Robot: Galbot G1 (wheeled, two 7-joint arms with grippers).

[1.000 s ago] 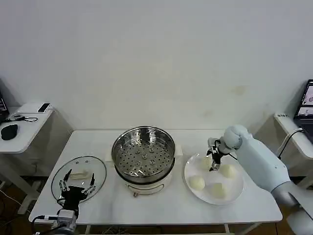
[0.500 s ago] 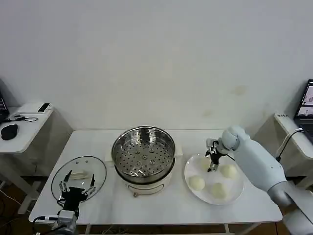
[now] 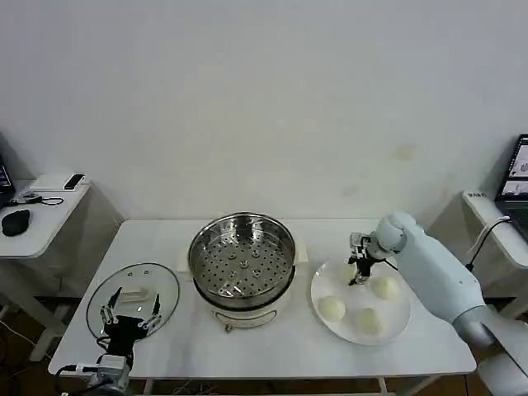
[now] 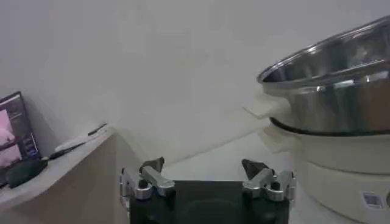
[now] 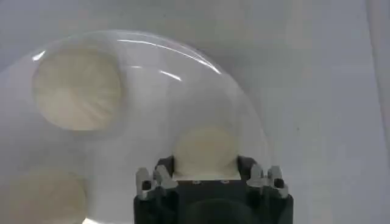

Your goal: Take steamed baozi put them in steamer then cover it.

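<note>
Over the plate's (image 3: 402,322) far edge, right gripper (image 3: 360,273) straddles a baozi (image 5: 204,152), unclenched.

No text, label, brand, number or sign can be read on anything in these views.

Centre of table (image 3: 272,342): steamer (image 3: 242,260). Left of it: cover (image 3: 133,298), flat, with left gripper (image 3: 129,316) above its near edge. Right: plate (image 3: 396,324) holding 4 baozi (image 3: 332,308); right gripper (image 3: 360,269) at rear bun.
</note>
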